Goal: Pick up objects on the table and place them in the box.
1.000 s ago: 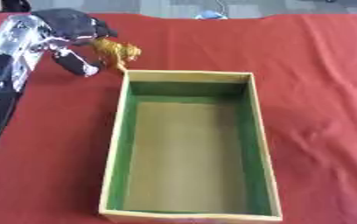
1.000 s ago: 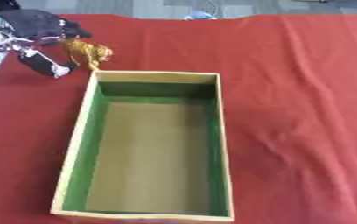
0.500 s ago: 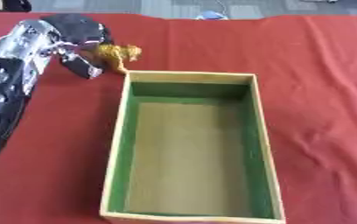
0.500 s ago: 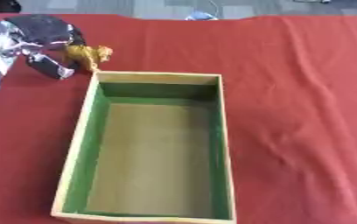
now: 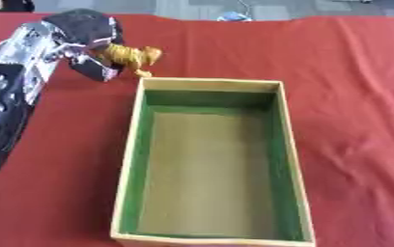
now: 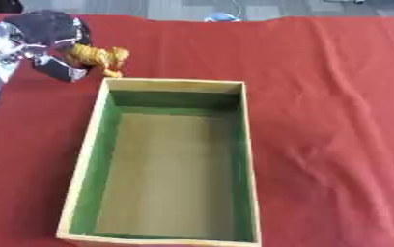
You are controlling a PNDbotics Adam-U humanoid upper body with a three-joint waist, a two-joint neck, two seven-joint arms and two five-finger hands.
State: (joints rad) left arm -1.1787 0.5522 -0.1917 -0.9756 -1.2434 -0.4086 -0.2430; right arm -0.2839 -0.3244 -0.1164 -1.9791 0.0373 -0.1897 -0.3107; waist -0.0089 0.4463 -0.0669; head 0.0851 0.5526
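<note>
We are early in the job, as far as we can judge: the box (image 5: pixel 209 159) sits in the middle of the red cloth (image 5: pixel 352 96) with its green-lined inside bare, so nothing has gone in yet. Our left hand (image 5: pixel 82 36) comes in from the upper left, and its fingers are curled round a small yellow-brown toy animal (image 5: pixel 133 57), pinching it at the rear while the head end pokes out toward the right. The toy hangs just outside the box, near its far left corner, with what look like its feet close above the cloth beside the rim; we cannot tell whether it is fully clear of the cloth. What is left for this piece, we reckon, is to carry it over the near wall of that corner, bring it above the open inside and let the fingers go slack. Our right hand shows in neither view. Counting what we can see: one box, one toy animal, one hand at work. There is also a small pale-blue thing (image 5: pixel 232 16) at the far edge of the cloth, too unclear for us to name, and we cannot say whether it belongs to the task. We see no other loose pieces waiting on the cloth.
</note>
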